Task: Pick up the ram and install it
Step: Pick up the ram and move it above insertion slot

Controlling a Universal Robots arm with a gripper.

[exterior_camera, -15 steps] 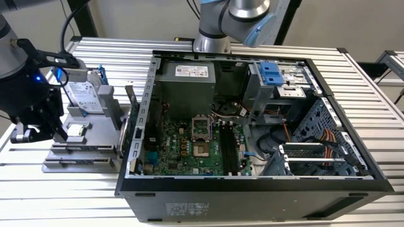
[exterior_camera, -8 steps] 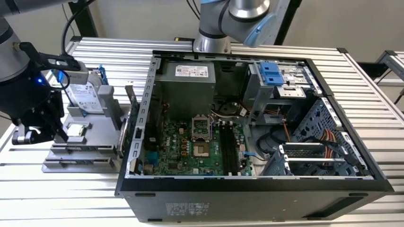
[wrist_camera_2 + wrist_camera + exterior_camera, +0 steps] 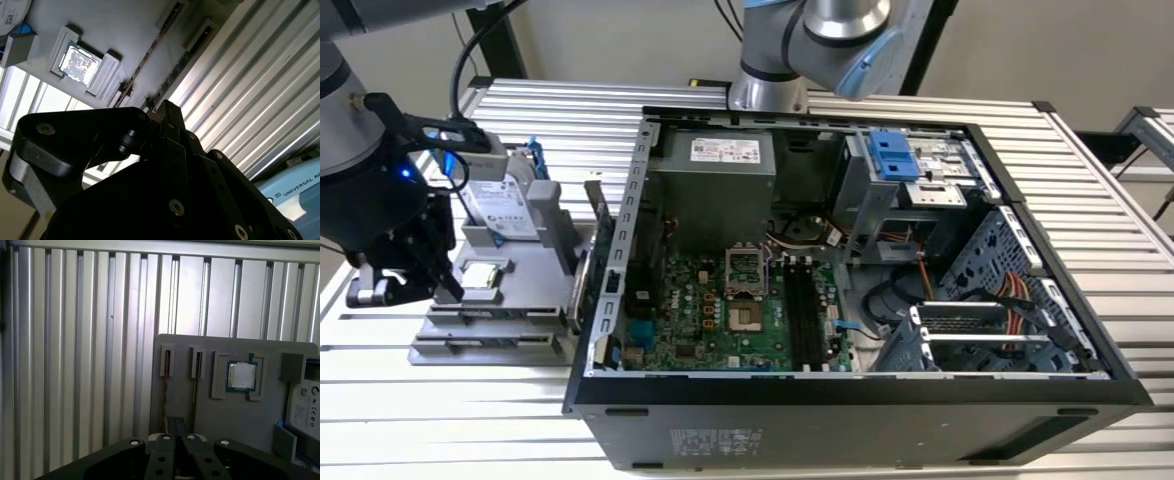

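Two ram sticks stand on edge in narrow slots of a grey holder tray (image 3: 225,435). One ram stick (image 3: 165,390) and the other (image 3: 195,385) show as thin dark-green strips in the first wrist view. They run as slanted lines (image 3: 150,55) in the second wrist view. My black gripper (image 3: 176,426) hovers above the tray near one end of the two sticks. Its fingers are shut together and hold nothing. In the exterior view the gripper (image 3: 420,275) hangs over the tray (image 3: 480,345) at that view's left, beside the open computer case (image 3: 854,400).
A square silver CPU (image 3: 242,375) and a hard drive (image 3: 305,410) sit on the same tray. The case holds a green motherboard (image 3: 707,310) with black memory slots (image 3: 807,320). A second arm's base (image 3: 767,90) stands behind the case. Everything rests on a ribbed metal table (image 3: 75,365).
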